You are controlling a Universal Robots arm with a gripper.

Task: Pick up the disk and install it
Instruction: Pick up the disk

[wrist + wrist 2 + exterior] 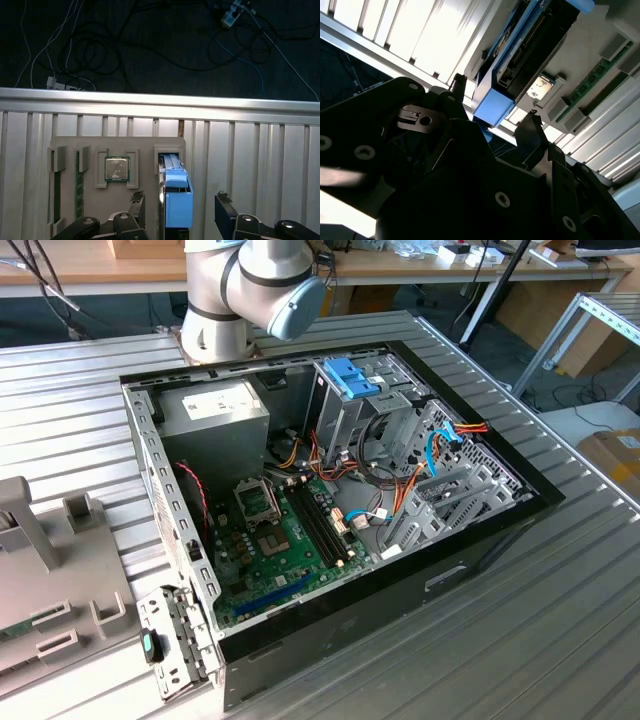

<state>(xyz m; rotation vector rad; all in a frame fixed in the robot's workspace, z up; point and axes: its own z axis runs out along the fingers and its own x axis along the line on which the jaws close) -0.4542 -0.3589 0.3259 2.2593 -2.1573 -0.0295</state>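
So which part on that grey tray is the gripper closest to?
The blue-railed disk: it sits inside the open gripper; the square chip lies off to one side.

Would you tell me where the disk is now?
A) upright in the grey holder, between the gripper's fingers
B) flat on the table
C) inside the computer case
A: in the first wrist view the disk stands in a slot of the holder, and the open gripper straddles it without touching.
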